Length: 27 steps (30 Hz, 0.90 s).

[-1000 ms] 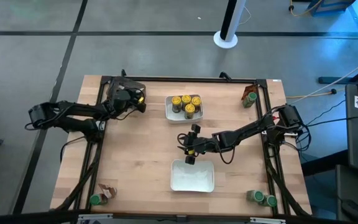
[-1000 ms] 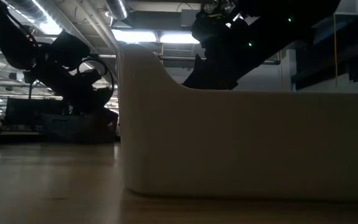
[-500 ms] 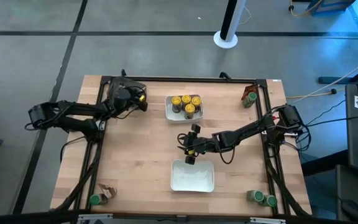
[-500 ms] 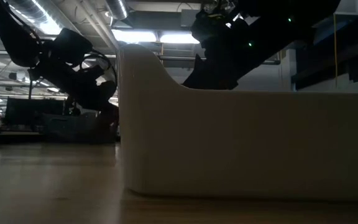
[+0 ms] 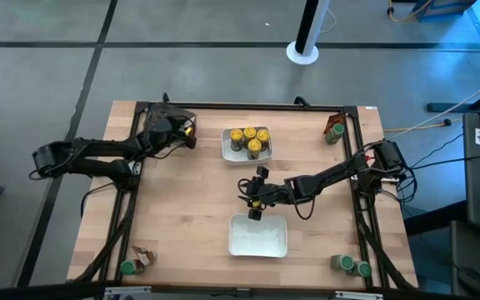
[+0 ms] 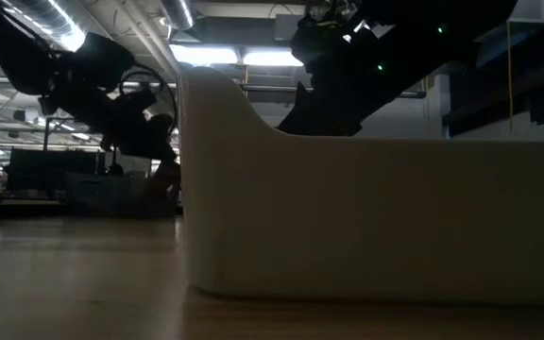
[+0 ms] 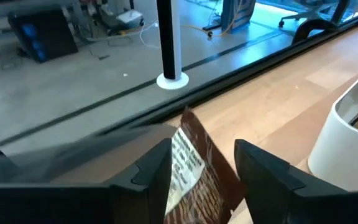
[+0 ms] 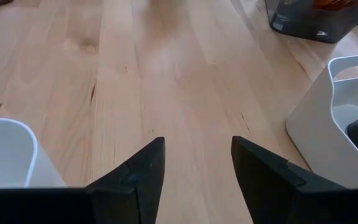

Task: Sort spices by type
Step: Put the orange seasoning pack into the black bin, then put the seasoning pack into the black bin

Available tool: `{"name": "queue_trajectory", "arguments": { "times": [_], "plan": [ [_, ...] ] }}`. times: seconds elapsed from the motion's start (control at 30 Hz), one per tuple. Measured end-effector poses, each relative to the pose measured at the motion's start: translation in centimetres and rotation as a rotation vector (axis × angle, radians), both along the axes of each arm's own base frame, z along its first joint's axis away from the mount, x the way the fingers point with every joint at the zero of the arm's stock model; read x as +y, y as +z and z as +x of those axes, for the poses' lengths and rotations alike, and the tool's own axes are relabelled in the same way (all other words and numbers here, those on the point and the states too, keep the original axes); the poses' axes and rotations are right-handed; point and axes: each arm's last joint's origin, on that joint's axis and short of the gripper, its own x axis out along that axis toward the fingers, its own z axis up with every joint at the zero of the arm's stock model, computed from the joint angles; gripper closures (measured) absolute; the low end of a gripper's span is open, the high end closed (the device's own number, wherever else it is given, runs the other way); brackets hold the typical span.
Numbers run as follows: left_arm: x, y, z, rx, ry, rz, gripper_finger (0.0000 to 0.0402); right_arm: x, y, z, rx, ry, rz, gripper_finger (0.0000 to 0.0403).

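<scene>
We judge the step in hand to be delivering a packet (image 7: pixel 194 171): it sits between the left gripper's (image 7: pixel 201 177) parted fingers at the table's far left corner, above the dark bin (image 5: pixel 167 125); whether it is gripped we cannot tell. Next: release it into the bin. The right gripper (image 8: pixel 194 168) hovers open and empty between the two trays (image 5: pixel 258 236). The table (image 5: pixel 182 208) is pale wood; beyond lies grey floor.
</scene>
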Motion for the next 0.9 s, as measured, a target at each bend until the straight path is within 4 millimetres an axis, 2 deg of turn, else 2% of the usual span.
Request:
{"name": "queue_trajectory", "arguments": {
  "times": [0.27, 0.43, 0.53, 0.63, 0.8, 0.9],
  "plan": [
    [-1.3, 2.3, -0.7, -0.032, -0.066, 0.091, 0.0238, 0.0, 0.0, 0.0, -0.001, 0.0, 0.0, 0.0219],
    [-3.3, 3.3, 0.0, -0.151, -0.296, 0.059, 0.0238, 0.0, 0.6, 0.1, -0.026, 0.009, -0.002, 0.0219],
    [-4.7, 3.2, 0.7, -0.169, -0.407, 0.015, 0.0238, -0.1, 2.8, -0.5, -0.02, 0.016, -0.023, 0.0219],
    [-6.0, 3.0, 1.2, -0.177, -0.478, -0.02, 0.0238, -0.6, 5.4, -2.1, 0.007, -0.002, -0.042, 0.0219],
    [-7.6, 2.7, 1.7, -0.173, -0.565, -0.053, 0.0238, -1.9, 9.6, -5.9, 0.041, -0.122, -0.122, 0.0219],
    [-8.3, 2.6, 2.0, -0.176, -0.599, -0.067, 0.0237, -3.2, 11.2, -8.1, 0.067, -0.246, -0.21, 0.0219]
  ]
}}
